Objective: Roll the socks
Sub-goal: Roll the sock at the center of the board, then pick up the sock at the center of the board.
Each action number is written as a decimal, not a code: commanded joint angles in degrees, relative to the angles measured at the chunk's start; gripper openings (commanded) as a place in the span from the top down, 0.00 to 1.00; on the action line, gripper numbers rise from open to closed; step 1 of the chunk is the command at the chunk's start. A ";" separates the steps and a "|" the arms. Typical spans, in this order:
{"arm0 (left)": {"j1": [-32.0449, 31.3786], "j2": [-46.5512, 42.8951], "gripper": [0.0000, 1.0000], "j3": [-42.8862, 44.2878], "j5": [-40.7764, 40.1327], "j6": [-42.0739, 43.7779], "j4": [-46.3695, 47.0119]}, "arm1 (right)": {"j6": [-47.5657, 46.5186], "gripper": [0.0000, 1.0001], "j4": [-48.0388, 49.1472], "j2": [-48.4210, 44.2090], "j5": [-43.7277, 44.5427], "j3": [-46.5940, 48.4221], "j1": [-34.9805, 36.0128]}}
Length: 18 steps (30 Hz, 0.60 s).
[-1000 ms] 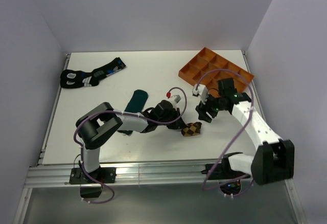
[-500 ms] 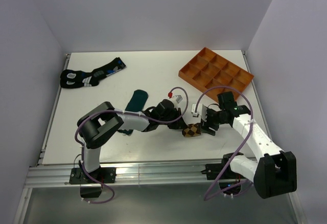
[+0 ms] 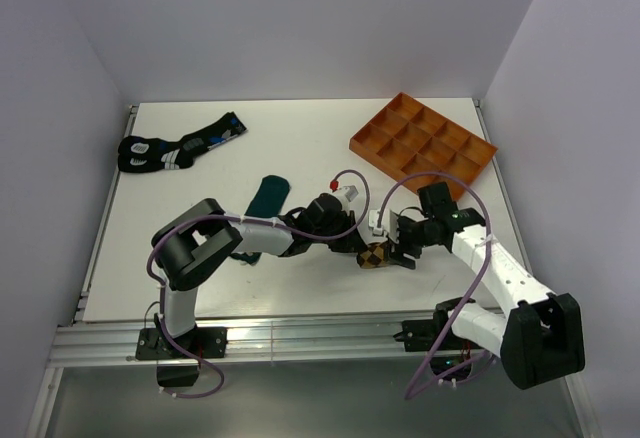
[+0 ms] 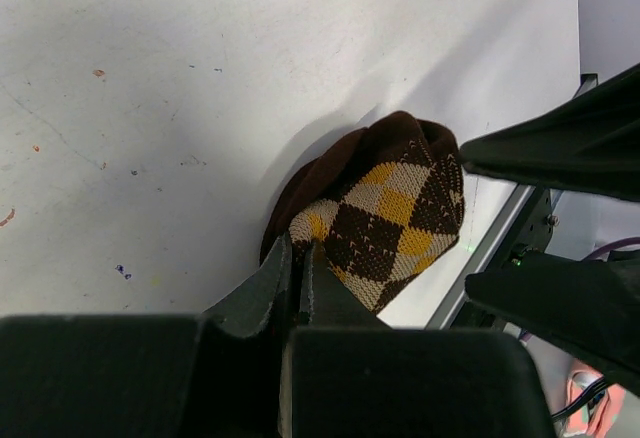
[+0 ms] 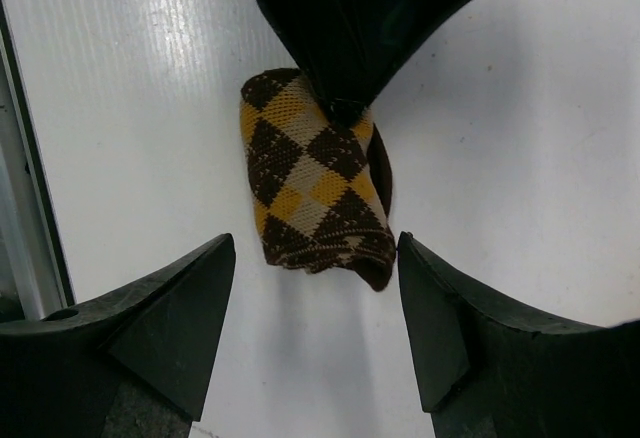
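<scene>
The brown-and-yellow checkered sock (image 3: 375, 256) lies bunched into a short roll on the table, its dark cuff (image 5: 381, 173) curling along one side. My left gripper (image 4: 297, 248) is shut, pinching one end of this sock (image 4: 385, 208). Facing it from the other side, my right gripper (image 5: 315, 242) stands open. Its fingertips (image 5: 218, 258) flank the sock's (image 5: 310, 183) free end without touching it. In the top view the left gripper (image 3: 355, 245) and the right gripper (image 3: 393, 248) meet at the roll. The dark teal sock (image 3: 268, 198) lies flat behind the left arm.
An orange compartment tray (image 3: 425, 143) sits at the back right. A black, white and blue pair of socks (image 3: 175, 148) lies at the back left. The table's near metal rail (image 3: 300, 333) runs just in front of the roll.
My right gripper has swung left and down from near the tray to the checkered sock, opening slightly wider. The left gripper has kept its pinch and nudged the roll a little.
</scene>
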 commanded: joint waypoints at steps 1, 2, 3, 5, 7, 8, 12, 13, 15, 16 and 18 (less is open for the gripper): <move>-0.59 3.12 1.00 -0.59 0.57 1.27 -8.35 | -0.06 0.27 2.62 -0.72 -0.68 -1.44 1.35; -0.59 3.21 1.00 -0.59 0.57 1.27 -8.26 | 0.29 0.27 3.58 -0.72 -0.16 -1.61 1.70; -0.59 3.12 1.00 -0.59 0.74 1.36 -8.35 | 0.82 0.27 4.11 -0.72 0.37 -2.14 2.83; -0.59 3.21 1.00 -0.41 0.83 1.27 -8.52 | 1.08 0.27 4.90 -0.63 1.08 -2.49 3.46; -0.59 3.12 1.00 -0.32 0.83 1.36 -8.70 | 1.61 0.26 5.52 -0.46 1.69 -2.76 4.77; -0.59 3.12 1.00 -0.41 0.92 1.36 -8.70 | 1.87 0.26 6.39 -0.46 2.56 -3.02 5.21; -0.59 2.86 1.00 -0.32 1.01 1.53 -9.05 | 3.72 0.26 10.26 -1.07 5.64 -5.13 7.67; -0.59 2.77 1.00 -0.32 0.92 1.62 -9.23 | 3.98 0.26 10.62 -0.98 6.17 -5.39 8.81; -0.59 2.60 1.00 -0.24 1.01 1.89 -9.58 | 4.34 0.26 11.41 -0.55 7.75 -5.74 9.61; -0.59 2.42 1.00 -0.24 1.01 1.97 -9.67 | 4.60 0.26 11.76 -0.11 8.19 -5.75 9.87; -0.59 2.33 1.00 -0.06 1.18 2.15 -9.93 | 5.39 0.26 13.25 0.25 9.95 -5.92 10.58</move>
